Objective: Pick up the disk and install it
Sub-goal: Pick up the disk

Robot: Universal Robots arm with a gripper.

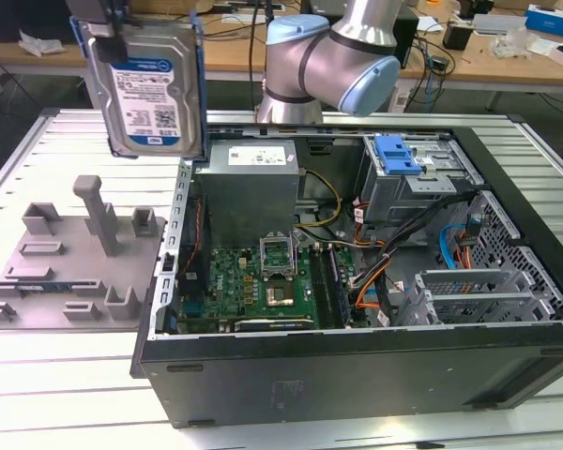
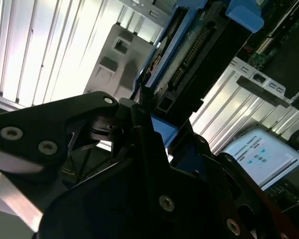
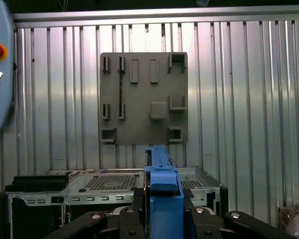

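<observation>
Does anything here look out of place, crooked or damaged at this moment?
Only the disk is out of place: the pincer holds it on edge in the air, slightly tilted, by the side of the open computer case that faces the grey fixture plate. I see nothing spilled or broken.

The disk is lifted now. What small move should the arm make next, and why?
Probably a level slide toward the exterior view's right, keeping height. The pincer holds the disk upright in the air, apparently over the edge of the open computer case. The drive cage with the blue latch sits farther right inside the case, with the grey power box between them.
</observation>
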